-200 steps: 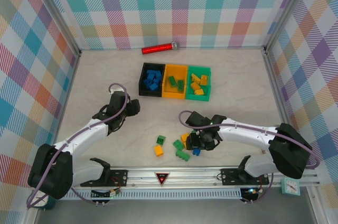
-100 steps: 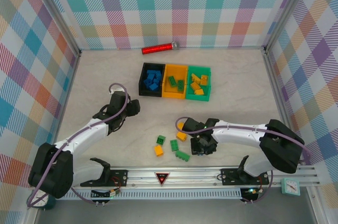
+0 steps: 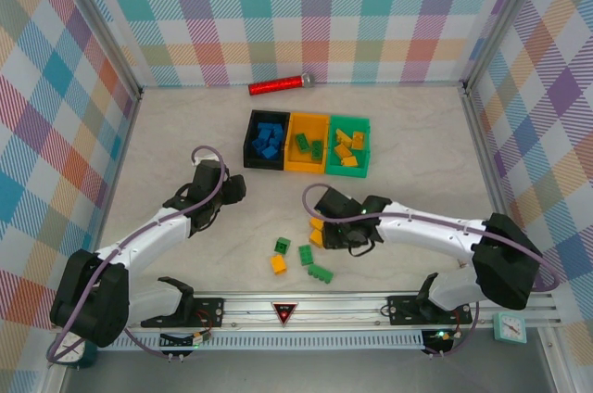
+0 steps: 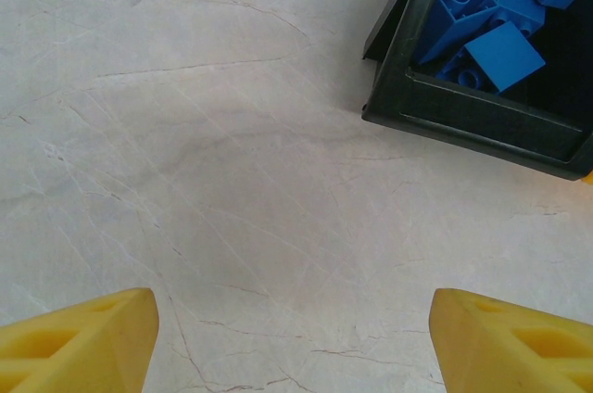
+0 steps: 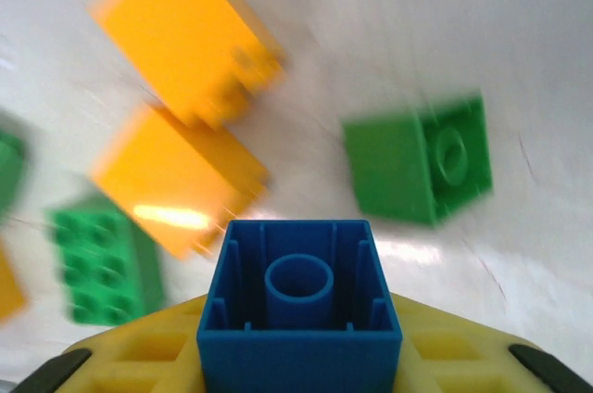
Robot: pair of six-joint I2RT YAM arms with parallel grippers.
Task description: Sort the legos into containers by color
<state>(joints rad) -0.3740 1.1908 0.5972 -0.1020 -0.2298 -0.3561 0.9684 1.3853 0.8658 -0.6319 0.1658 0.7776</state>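
Right wrist: blue brick (image 5: 298,305) in jaws; orange bricks (image 5: 181,175), green brick (image 5: 417,159) beyond.

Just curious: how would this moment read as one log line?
right jaws: shut on small blue plastic brick | left jaws: open, empty, near black plastic bin

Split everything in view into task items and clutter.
Task items: held blue lego; loose green legos; loose orange legos; black bin; orange bin; green bin.
Clutter: red cylinder; teal clock.
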